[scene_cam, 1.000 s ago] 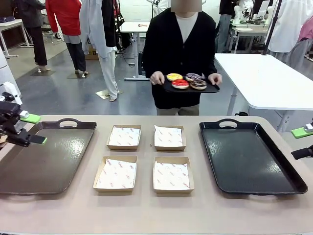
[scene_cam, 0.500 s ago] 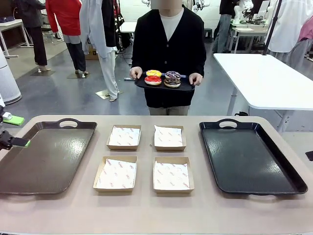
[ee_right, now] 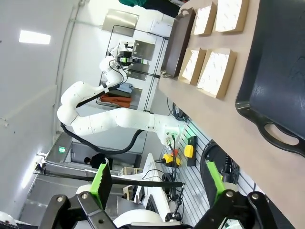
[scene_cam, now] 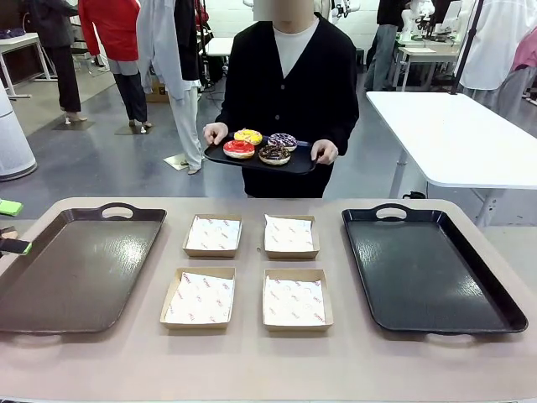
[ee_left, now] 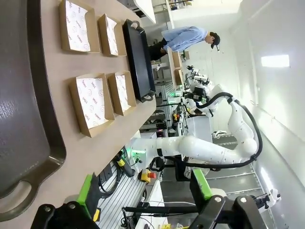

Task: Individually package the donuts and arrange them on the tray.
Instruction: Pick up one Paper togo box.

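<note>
Green-padded and black, my left claw (ee_left: 143, 191) and my right claw (ee_right: 157, 183) each stand spread wide at the bottom edge of their own wrist views, with nothing between the pads. Upper centre of the front view: a person holds a small black tray (scene_cam: 252, 163) bearing the yellow donut (scene_cam: 247, 135), red donut (scene_cam: 239, 149), purple donut (scene_cam: 282, 140) and brown donut (scene_cam: 274, 154), beyond the far edge of the bench (scene_cam: 252, 361). Lower frame: four paper-lined boxes (scene_cam: 200, 297) lie between a brown tray (scene_cam: 75, 269) at left and a large black tray (scene_cam: 428, 269) at right.
</note>
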You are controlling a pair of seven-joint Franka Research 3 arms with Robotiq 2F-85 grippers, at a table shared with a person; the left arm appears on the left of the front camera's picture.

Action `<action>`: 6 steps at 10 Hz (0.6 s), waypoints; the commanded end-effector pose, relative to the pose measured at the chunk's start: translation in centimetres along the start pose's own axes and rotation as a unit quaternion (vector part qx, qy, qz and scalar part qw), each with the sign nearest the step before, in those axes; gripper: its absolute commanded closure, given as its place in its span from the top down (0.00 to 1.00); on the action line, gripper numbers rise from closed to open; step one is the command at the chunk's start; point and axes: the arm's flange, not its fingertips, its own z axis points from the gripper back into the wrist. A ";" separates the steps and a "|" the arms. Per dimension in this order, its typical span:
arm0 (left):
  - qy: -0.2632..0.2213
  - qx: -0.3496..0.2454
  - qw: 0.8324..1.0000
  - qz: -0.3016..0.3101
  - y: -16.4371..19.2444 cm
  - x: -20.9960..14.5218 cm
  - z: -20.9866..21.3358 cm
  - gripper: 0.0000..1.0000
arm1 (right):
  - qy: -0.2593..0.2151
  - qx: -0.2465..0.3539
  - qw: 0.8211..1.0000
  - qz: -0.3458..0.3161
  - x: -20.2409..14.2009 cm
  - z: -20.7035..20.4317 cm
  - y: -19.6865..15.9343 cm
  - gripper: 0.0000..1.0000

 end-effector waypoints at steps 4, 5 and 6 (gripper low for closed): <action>-0.001 -0.005 1.000 0.000 0.0 0.1 -0.2 1.00 | -0.005 0.002 1.000 0.003 -0.1 0.1 0.2 1.00; -0.001 -0.005 1.000 0.000 0.0 0.1 -0.2 1.00 | -0.005 0.002 1.000 0.003 -0.1 0.1 0.2 1.00; -0.001 -0.005 1.000 0.000 0.0 0.1 -0.2 1.00 | -0.005 0.002 1.000 0.003 -0.1 0.1 0.2 1.00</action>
